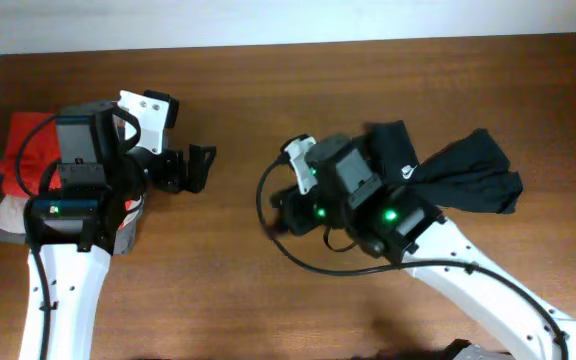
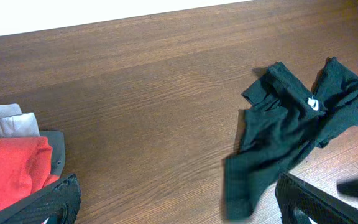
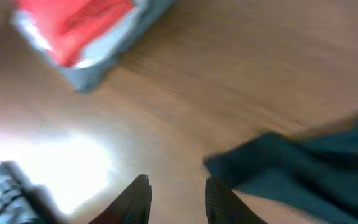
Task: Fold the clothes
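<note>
The black garment [image 1: 463, 172] lies crumpled on the wooden table at the right, with its small white logo [image 1: 406, 170] facing up. It also shows in the left wrist view [image 2: 291, 134] and, blurred, in the right wrist view [image 3: 309, 168]. My left gripper [image 1: 200, 168] is open and empty, left of centre and well apart from the garment; its fingers sit at the bottom corners of its own view [image 2: 179, 211]. My right gripper [image 1: 280, 212] is open and empty, with the garment's edge just right of its fingers [image 3: 179, 199]. The right arm covers part of the garment from above.
A stack of folded clothes, red [image 1: 23, 150] on top of beige and grey ones, sits at the table's left edge under the left arm. It also shows in the left wrist view [image 2: 8, 171] and the right wrist view [image 3: 73, 25]. Bare wood [image 1: 238, 110] lies between the arms.
</note>
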